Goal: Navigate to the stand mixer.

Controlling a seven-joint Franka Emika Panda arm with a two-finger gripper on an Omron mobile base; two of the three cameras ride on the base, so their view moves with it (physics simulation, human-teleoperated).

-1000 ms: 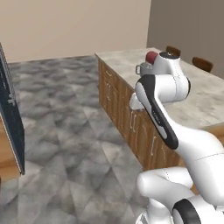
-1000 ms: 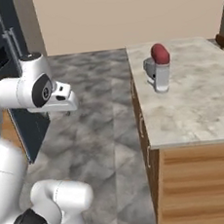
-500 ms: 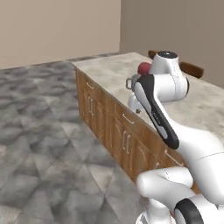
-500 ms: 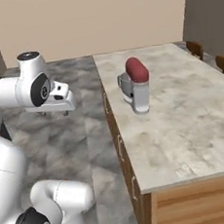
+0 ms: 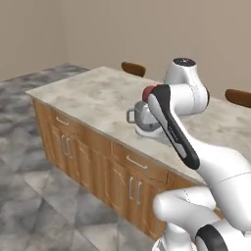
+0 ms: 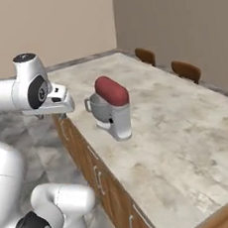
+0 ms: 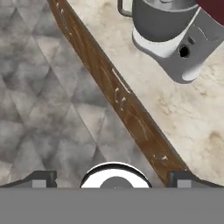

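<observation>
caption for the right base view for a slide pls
Franka arm beside a kitchen island, facing the red-headed stand mixer on its marble-look top.

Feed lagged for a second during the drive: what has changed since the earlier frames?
The base swung round and closed on the island counter; the stand mixer now sits much nearer. The dark door on the left has left both base views. The mixer itself has not moved; nothing was grasped.

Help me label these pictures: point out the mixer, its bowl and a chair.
mixer [image 6: 111,90]: right base view, red head.
bowl [image 7: 161,19]: hand view, grey side.
chair [image 6: 186,70]: right base view, brown backrest.
</observation>
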